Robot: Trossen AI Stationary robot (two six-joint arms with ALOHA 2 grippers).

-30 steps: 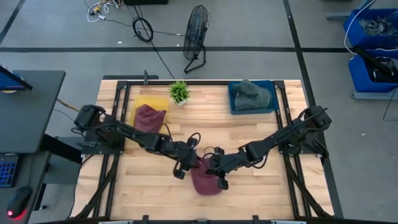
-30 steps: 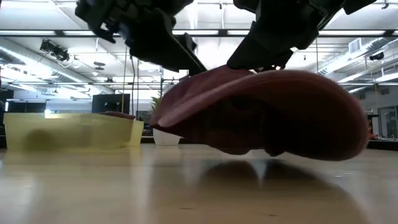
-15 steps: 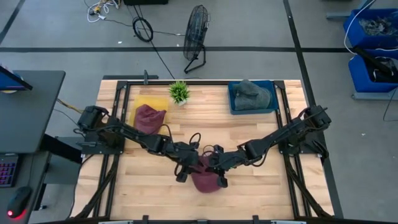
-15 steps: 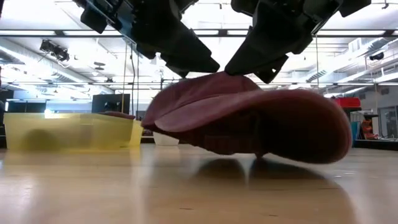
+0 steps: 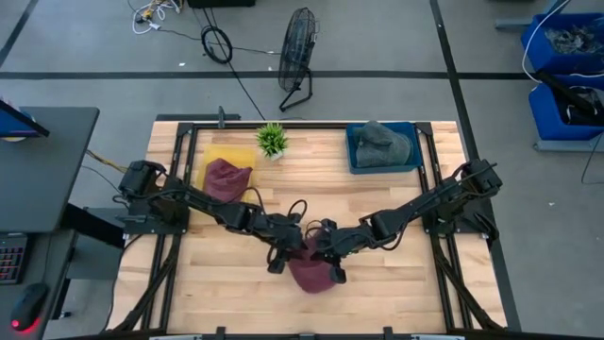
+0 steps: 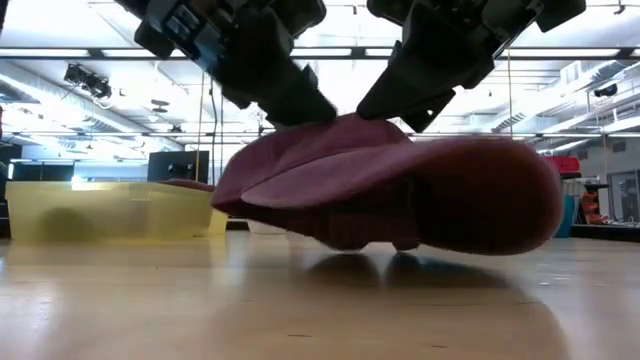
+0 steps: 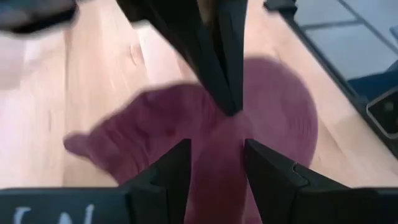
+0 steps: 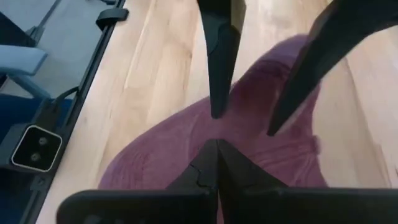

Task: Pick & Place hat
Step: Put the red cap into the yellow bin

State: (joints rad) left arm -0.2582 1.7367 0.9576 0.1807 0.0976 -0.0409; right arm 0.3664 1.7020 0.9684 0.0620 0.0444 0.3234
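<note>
A maroon hat (image 5: 308,275) hangs low over the near middle of the table; the low view shows the hat (image 6: 400,190) with its brim (image 6: 270,185) pointing toward the table's near side and right. My right gripper (image 5: 330,263) comes in from the right and is shut on the hat's top. My left gripper (image 5: 283,257) is open beside it. In its wrist view the left gripper (image 7: 217,163) has one finger on either side of a raised ridge of the hat (image 7: 277,106). Whether the hat's underside (image 6: 370,245) touches the table does not show. My left gripper stands open astride the hat's raised top, slanting down from the left; I cannot tell whether its fingers touch the cloth. My right gripper (image 8: 216,155) pinches a raised fold on top of the crown (image 8: 241,140) between its two shut fingers, slanting down from the right. The hat hangs below them, close over the table.
At the far left stands a yellow bin (image 5: 232,155) with another maroon hat (image 5: 226,178) in it. A small green plant (image 5: 273,140) is beside it, and a blue bin (image 5: 355,161) of grey-green hats sits at the far right. Bare wood (image 5: 406,279) lies near right.
The hat has drifted a little toward the table's left and sunk slightly closer to the table, carried by the right gripper. Both grippers have moved with it and stayed over its top.
</note>
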